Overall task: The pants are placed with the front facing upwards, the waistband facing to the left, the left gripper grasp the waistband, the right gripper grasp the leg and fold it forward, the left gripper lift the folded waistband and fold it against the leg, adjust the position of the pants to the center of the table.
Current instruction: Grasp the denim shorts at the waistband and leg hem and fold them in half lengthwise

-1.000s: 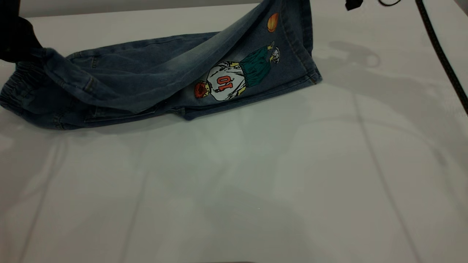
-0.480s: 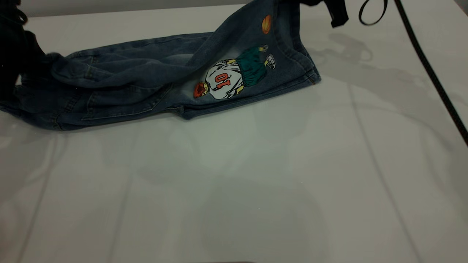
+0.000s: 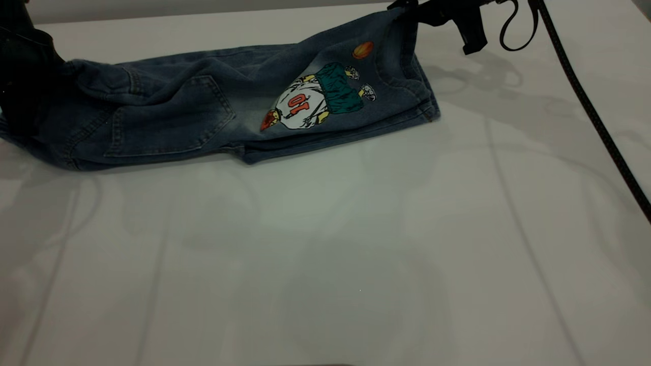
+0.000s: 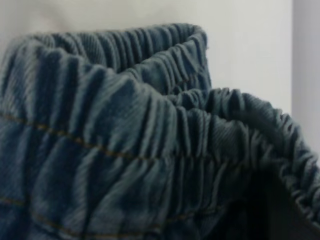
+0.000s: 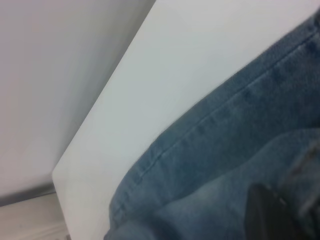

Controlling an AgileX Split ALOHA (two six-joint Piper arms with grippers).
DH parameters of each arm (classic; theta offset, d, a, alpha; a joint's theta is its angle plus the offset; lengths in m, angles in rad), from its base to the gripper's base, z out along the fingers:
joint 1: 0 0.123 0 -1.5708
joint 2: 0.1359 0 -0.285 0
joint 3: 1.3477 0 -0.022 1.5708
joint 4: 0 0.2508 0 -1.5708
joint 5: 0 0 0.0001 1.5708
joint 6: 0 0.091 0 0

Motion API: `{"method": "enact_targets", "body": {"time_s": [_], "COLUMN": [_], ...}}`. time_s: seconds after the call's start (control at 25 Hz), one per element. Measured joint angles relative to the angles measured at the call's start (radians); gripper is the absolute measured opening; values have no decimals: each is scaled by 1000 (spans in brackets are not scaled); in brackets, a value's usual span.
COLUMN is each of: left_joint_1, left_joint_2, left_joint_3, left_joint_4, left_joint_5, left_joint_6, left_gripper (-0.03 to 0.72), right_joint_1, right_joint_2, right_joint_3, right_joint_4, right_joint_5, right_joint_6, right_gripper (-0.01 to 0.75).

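Observation:
The blue denim pants (image 3: 168, 117) lie folded lengthwise across the far part of the table (image 3: 325, 244), back side up. A patch pocket (image 3: 163, 122) and the cartoon player print (image 3: 305, 104) show on top. My left gripper (image 3: 23, 86) sits low at the pants' left end, shut on the ruffled waistband (image 4: 150, 125), which fills the left wrist view. My right gripper (image 3: 407, 9) hangs at the far right, shut on the leg (image 3: 386, 86) at its hem corner, which is still raised a little. One dark finger (image 5: 270, 215) shows against the denim (image 5: 225, 150).
A black cable (image 3: 585, 96) runs from the right arm down the table's right side. The table's far edge (image 5: 100, 120) lies close behind the pants. The wide near half of the tabletop holds only shadows.
Both grippers came down and forward. The lifted far half of the pants dropped over the near half, so the pocket and print now lie nearly flat on top.

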Motion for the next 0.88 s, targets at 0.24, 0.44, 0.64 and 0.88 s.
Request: {"method": "enact_targets", "body": {"time_s": [0.24,0.44,0.64,0.88], "left_joint_1": [0,0,7,61], "left_joint_2": [0,0,-22,-174], "left_joint_3": [0,-1,-1,-1], "left_joint_4": [36,156,254,525], "left_joint_5": [-99,-200,-221,-26], "left_joint_6": [173,208,295,385], "left_gripper": [247,468,547,552], "right_joint_1": [0,0,-5,-15], "right_joint_2": [0,0,-19,-95], "right_joint_3": [0,0,0,0], "right_joint_4": [0,0,-10,-199], "right_joint_5": [9,53,136,216], "right_joint_6": [-43,-152,-268,-298], "right_gripper": [175,374,487,498]}}
